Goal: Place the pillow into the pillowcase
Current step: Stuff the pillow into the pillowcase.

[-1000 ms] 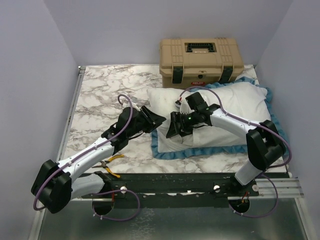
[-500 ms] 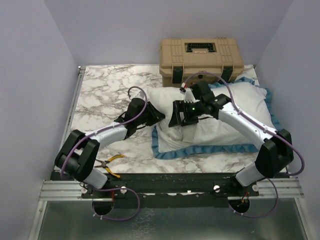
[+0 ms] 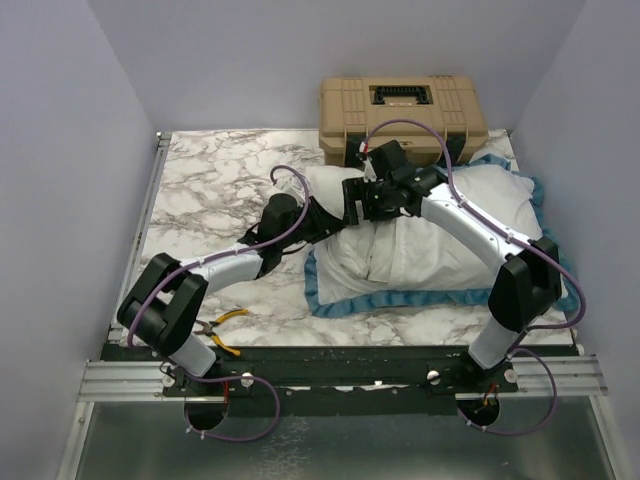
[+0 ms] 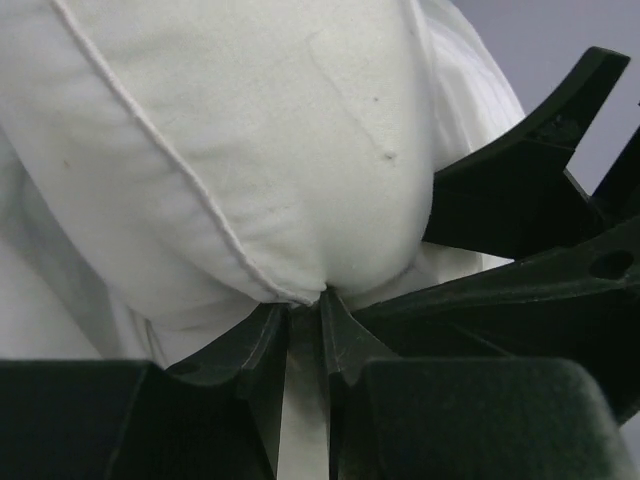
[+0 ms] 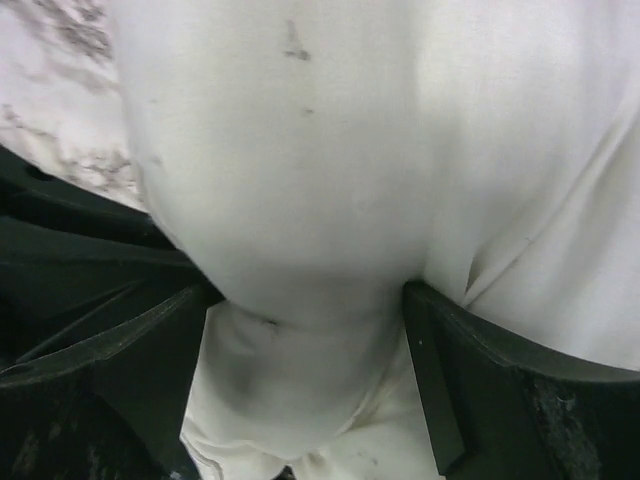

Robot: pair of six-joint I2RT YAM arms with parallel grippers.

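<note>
Marble table [image 3: 210,180] under us: our left gripper [image 4: 305,310] pinches the pillow's [image 3: 440,225] seamed corner, our right gripper [image 5: 310,300] spreads wide around a white bulge, pillow lying on the blue-frilled pillowcase [image 3: 440,298] before the tan toolbox [image 3: 403,120].

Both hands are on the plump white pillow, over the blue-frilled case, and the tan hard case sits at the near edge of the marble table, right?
Not quite: the tan hard case sits at the far edge of the marble table, as the top view shows. The rest holds.
</note>
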